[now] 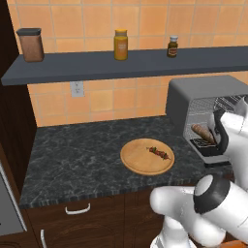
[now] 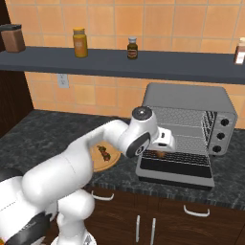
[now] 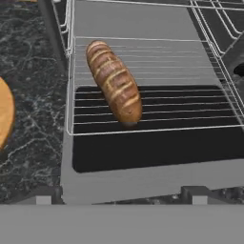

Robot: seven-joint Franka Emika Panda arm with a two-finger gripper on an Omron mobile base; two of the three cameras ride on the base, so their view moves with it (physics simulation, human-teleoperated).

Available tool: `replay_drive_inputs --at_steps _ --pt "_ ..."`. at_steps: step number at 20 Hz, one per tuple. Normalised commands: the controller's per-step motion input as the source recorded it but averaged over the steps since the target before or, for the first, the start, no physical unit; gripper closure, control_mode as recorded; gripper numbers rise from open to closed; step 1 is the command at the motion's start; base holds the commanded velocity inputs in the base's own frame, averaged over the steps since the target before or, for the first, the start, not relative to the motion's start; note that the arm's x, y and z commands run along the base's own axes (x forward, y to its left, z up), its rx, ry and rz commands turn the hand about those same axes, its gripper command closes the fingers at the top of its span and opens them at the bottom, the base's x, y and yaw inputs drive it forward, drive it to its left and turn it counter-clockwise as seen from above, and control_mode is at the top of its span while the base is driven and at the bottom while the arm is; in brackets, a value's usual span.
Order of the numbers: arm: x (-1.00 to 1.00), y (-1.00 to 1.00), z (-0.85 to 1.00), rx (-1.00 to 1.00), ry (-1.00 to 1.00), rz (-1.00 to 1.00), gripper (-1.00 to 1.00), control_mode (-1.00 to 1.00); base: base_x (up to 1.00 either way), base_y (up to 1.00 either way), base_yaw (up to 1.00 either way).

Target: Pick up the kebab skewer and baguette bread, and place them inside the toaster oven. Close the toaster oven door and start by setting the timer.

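The toaster oven (image 2: 191,103) stands open on the counter, its glass door (image 3: 157,150) folded down flat. The baguette (image 3: 114,81) lies on the wire rack (image 3: 190,71) inside, toward its left side and slanted. My gripper (image 3: 119,194) hovers over the lowered door just in front of the rack. It is open, with its fingertips (image 3: 43,195) wide apart and nothing between them. The kebab skewer (image 1: 160,153) rests on the round wooden board (image 1: 140,162), left of the oven.
Three knobs (image 2: 221,135) run down the oven's right front. A dark shelf (image 1: 121,65) with jars hangs above the counter. The dark stone counter (image 1: 72,155) stretches left of the board, with its front edge close to the board.
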Motion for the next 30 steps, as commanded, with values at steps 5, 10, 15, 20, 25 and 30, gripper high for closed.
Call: replay_drive_inputs --at_steps 5,10,15,20,25,30 --pt "-0.7 0.74 0.28 0.0 0.0 0.0 -1.0 -1.0 0.0 0.0 0.0" --pt "-0.16 0.94 0.18 0.01 0.0 0.08 -1.0 -1.0 0.0 0.0 0.0" --pt "0.14 0.92 0.0 0.0 0.05 0.14 -1.0 -1.0 0.0 0.0 0.0" --pt "0.54 0.64 -0.17 0.0 0.05 0.13 -1.0 -1.0 0.0 0.0 0.0" --pt "0.78 0.16 -0.58 0.0 0.15 0.07 -1.0 -1.0 0.0 0.0 0.0" --pt "0.64 0.0 -0.38 0.02 0.16 0.05 -1.0 -1.0 0.0 0.0 0.0"
